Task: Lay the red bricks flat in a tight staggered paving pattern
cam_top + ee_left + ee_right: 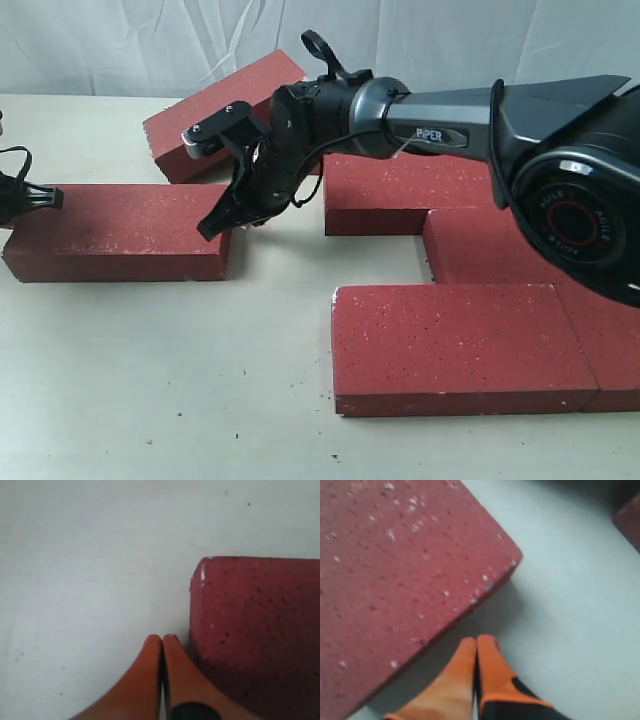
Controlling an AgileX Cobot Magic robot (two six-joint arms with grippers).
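Here, red brick (115, 230) flat, closed left jaws, right jaws beside its ends

Bright, diffuse light leaves only soft shadows on the counter (150, 380) at the 6 o'clock edges of the red bricks (465, 345) in the crisp exterior view, while both wrist views are hazy, the left end effector (161, 642) and right end effector (476, 642) out of focus.

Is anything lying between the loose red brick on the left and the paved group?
Only the shut right gripper, at the end of that dark-red rectangular brick facing the paved bricks; nothing else visible.
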